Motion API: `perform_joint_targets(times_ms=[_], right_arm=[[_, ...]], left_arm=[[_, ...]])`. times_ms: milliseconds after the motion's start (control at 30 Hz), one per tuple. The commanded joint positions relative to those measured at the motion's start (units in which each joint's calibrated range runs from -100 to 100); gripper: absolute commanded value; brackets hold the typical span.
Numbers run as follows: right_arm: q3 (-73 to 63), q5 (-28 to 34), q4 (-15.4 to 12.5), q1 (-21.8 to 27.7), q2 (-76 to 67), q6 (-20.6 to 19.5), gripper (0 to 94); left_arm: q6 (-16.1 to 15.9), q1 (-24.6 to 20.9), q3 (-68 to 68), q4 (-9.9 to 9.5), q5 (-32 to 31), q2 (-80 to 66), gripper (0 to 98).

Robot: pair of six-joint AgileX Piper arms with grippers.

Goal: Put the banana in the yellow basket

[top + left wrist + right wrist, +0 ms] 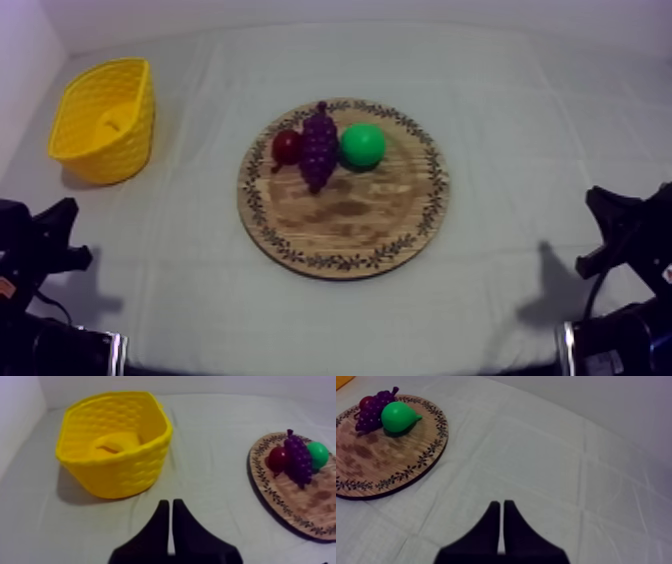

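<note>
Top view slants down on the whole table [520, 110] — both wrist views skim low, sharing the wooden board [350, 225]

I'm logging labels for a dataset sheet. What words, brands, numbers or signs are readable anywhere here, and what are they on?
None: no text can be read in any view.
The wooden board has a leaf pattern round its rim, not letters.
The yellow basket, the grapes, the pear, the small red fruit and the cloth bear no marking.
</note>
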Motion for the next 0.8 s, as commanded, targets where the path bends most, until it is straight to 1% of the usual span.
perform_joint_targets(times_ms=[0,67,133,367,767], right_arm=[[-0.03,-0.02,-0.02,-0.03,-0.04,0.0,0.5],[-0.03,-0.02,-0.02,-0.04,-0.04,-0.01,0.5],[-0.03,-0.02,-0.02,-0.05,-0.04,-0.02,0.5],[-0.03,-0.02,-0.02,-0.05,-0.04,-0.02,0.5],[-0.03,-0.02,-0.02,-0.05,-0.04,-0.02,0.5]], left_arm=[[6.89,0.19,0.64,0.13,-3.81,-0.06,0.2],[9.33,0.3,1.0,0.19,-5.07,-0.09,0.2],[10.19,0.35,1.17,0.23,-5.68,-0.11,0.2],[8.6,0.4,1.33,0.26,-6.23,-0.12,0.2],[8.3,0.4,1.34,0.26,-6.28,-0.12,0.2]])
